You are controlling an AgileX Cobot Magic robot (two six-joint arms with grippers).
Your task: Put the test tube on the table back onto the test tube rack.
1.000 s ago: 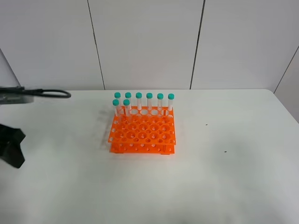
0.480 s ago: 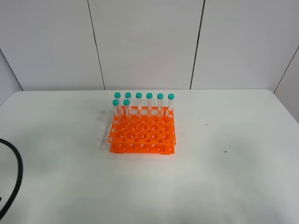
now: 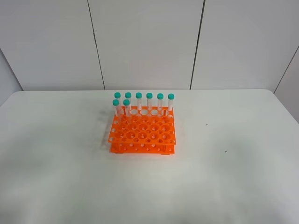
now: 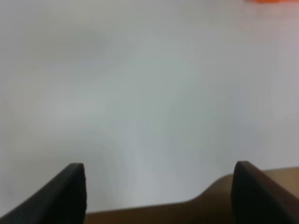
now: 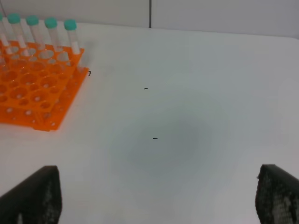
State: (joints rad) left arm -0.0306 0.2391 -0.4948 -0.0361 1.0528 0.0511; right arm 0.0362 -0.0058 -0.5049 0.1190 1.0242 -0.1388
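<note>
The orange test tube rack [image 3: 142,135] stands mid-table on the white table [image 3: 224,177], with several teal-capped tubes [image 3: 149,103] upright along its far rows. No test tube lies on the table in any view. Neither gripper shows in the exterior high view. In the left wrist view my left gripper [image 4: 159,165] hangs open over bare tabletop, with a sliver of the rack [image 4: 268,1] at the frame's rim. In the right wrist view my right gripper [image 5: 159,168] is open and empty, well apart from the rack [image 5: 32,93] and its tubes [image 5: 71,35].
Small dark specks [image 5: 155,138] mark the table to the right of the rack. A brown surface [image 4: 210,205] shows past the table's edge between the left gripper's fingers. White wall panels [image 3: 145,42] rise behind the table.
The dark arm and its cable at the left edge of the exterior high view have drawn back out of the frame. The rack and tubes have not moved.
</note>
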